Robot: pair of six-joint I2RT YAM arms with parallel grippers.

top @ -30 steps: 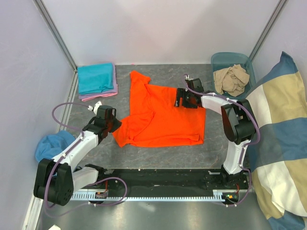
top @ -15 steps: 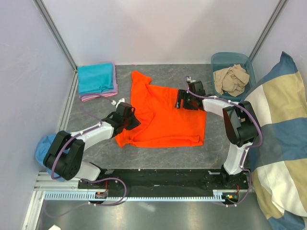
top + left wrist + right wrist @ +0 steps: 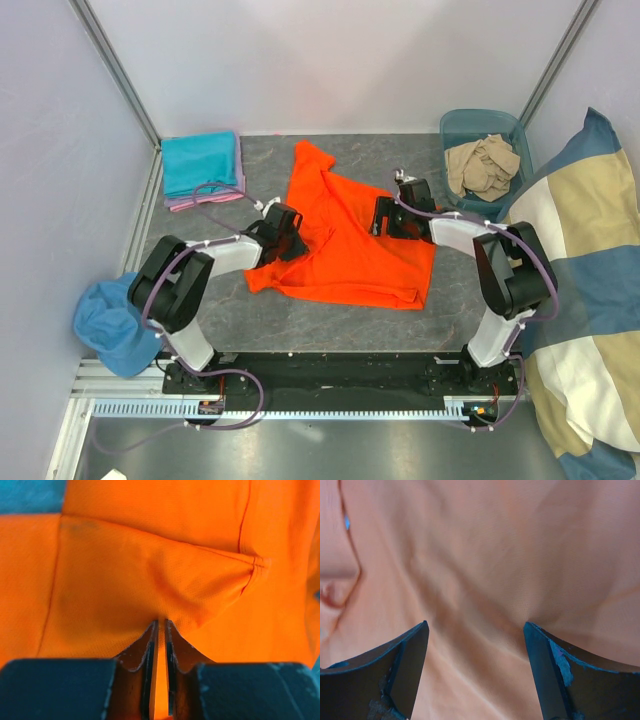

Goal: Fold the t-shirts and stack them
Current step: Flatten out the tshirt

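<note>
The orange t-shirt (image 3: 355, 245) lies spread and rumpled on the grey table (image 3: 260, 310), one sleeve pointing to the far side. My left gripper (image 3: 290, 232) is at the shirt's left part, shut on a fold of the orange cloth (image 3: 150, 580); the left wrist view shows the cloth pinched between the nearly closed jaws (image 3: 161, 626). My right gripper (image 3: 386, 216) is open, low over the shirt's right upper part; its fingertips (image 3: 420, 635) touch the cloth (image 3: 480, 555), with nothing held. A folded teal t-shirt (image 3: 198, 162) rests on a pink-lilac one (image 3: 205, 201) at the far left.
A teal bin (image 3: 455, 125) at the far right holds crumpled beige shirts (image 3: 484, 165). A big blue-and-beige cushion (image 3: 585, 300) fills the right side. A blue cloth lump (image 3: 108, 322) sits off the table's near left edge. White walls enclose the far side.
My left gripper has moved right and away from the base, taking the shirt's left edge with it and folding it inward. The shirt has shifted right. My right gripper moved slightly toward the base.
</note>
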